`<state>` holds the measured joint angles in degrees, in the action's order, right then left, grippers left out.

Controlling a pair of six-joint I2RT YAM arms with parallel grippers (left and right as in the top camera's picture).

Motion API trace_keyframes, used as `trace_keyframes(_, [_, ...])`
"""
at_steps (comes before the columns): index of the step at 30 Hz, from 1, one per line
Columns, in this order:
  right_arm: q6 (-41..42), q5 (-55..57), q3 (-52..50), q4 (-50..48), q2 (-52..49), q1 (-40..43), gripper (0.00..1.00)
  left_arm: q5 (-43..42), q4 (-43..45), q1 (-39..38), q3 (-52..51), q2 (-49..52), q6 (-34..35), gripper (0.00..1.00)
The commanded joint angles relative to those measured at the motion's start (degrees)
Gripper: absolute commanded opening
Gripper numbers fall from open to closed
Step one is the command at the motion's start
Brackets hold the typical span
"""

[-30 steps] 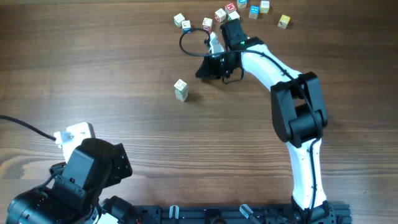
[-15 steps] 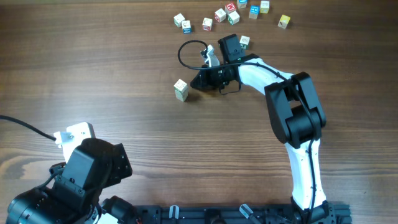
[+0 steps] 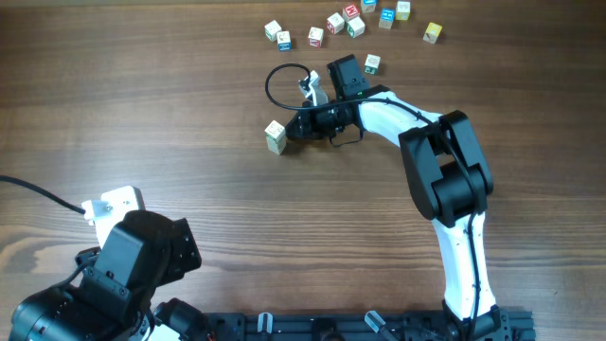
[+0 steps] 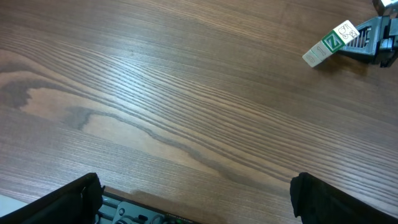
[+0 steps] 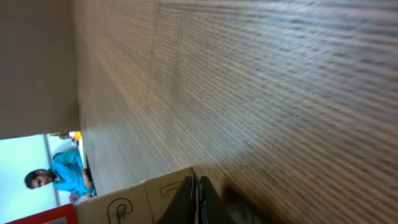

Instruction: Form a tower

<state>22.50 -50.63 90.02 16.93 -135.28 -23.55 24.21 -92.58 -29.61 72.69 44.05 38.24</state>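
Several loose cubes [image 3: 315,36] beyond the tower [image 3: 276,137]

Right arm [image 3: 445,170] stretched forward, right fingers [image 5: 193,200] pressed together; left arm [image 3: 133,265] folded back, left fingers [image 4: 62,202] spread wide.

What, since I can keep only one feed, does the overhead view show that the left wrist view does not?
Only overhead: the loose cubes along the far edge and the whole right arm. Both: the left claw, fingers spread open; the tower with the shut right claw close beside it on the wooden table.
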Motion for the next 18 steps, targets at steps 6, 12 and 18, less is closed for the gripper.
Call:
trace_keyframes(6, [0.2,-2.0,-0.5,1.2,-1.0,-1.0,0.04,1.2,0.2,0.3,-0.1,0.0,-0.7,1.00])
trace_keyframes(12, [0.2,-1.5,-0.5,2.4,-1.0,-1.0,0.04,1.2,0.2,0.3,-0.1,0.0,-0.7,1.00])
trace_keyframes(18, [0.2,-1.5,-0.5,3.1,-1.0,-1.0,0.04,1.2,0.2,0.3,-0.1,0.0,-0.7,1.00])
